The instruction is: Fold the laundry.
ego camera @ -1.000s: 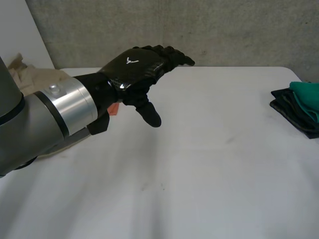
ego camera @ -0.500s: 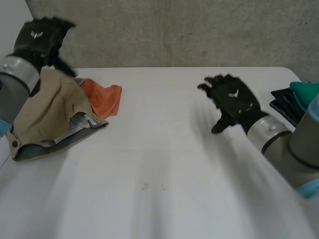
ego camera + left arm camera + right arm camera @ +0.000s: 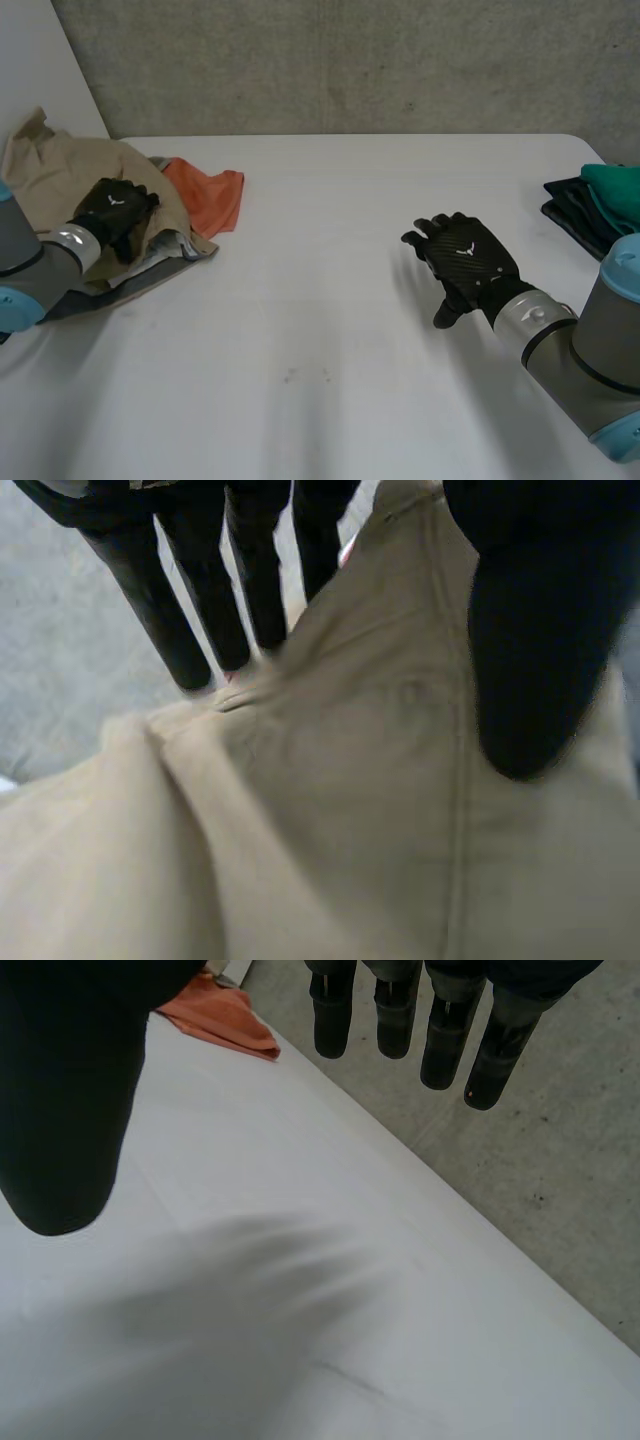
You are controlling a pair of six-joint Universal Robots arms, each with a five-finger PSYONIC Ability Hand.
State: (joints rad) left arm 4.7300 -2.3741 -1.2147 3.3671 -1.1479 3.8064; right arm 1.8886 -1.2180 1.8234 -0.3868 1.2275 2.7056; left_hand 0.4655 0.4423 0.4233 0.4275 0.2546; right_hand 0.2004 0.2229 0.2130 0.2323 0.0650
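Head view: left robot hand (image 3: 115,210) lies open on the khaki trousers (image 3: 65,165), right robot hand (image 3: 465,265) open mid-air, so pickup stage, needs a pinch next I reckon.

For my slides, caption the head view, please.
Left robot hand at tan garment beside orange cloth; right robot hand open over white table.

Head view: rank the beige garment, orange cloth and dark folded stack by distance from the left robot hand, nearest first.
1. Beige garment: under the left robot hand, at the table's left side.
2. Orange cloth: just past the garment, toward the middle.
3. Dark folded stack: far right edge.
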